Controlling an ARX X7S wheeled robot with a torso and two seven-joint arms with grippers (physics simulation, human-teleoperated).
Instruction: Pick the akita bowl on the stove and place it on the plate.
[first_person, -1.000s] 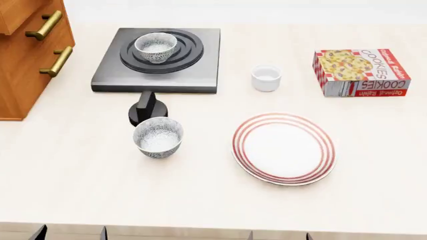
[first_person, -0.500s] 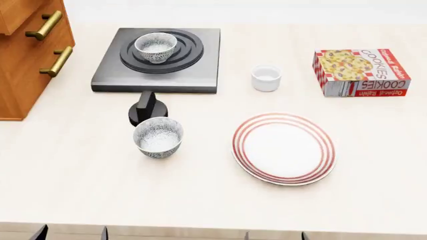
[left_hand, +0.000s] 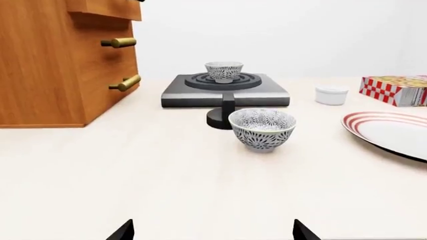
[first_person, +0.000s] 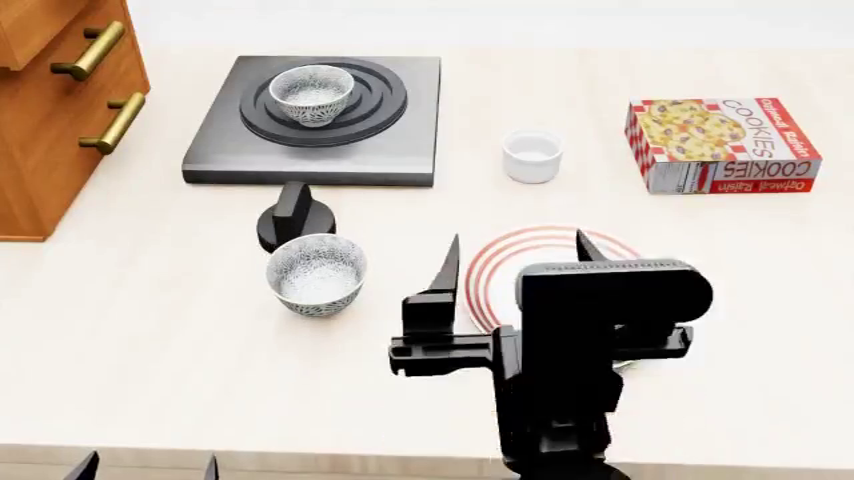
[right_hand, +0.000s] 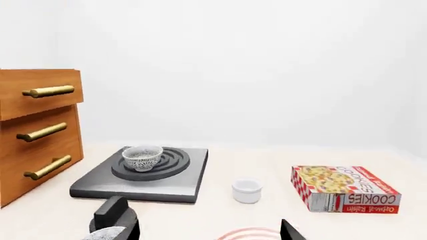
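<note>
The akita bowl stands upright on the burner rings of the stove at the back left; it also shows in both wrist views. The plate lies on the counter at the right, largely hidden under my right gripper, which hovers above it, open and holding nothing. The plate's rim shows in the wrist views. Only the tips of my left gripper show at the near edge, open and far from the bowl.
A second speckled bowl sits in front of the stove's black knob. A small white cup and a cookie box stand at the back right. A wooden drawer cabinet bounds the left side.
My right arm has risen from the bottom edge into the head view and now hangs over the plate, covering most of it. The bowls and the left gripper have not moved.
</note>
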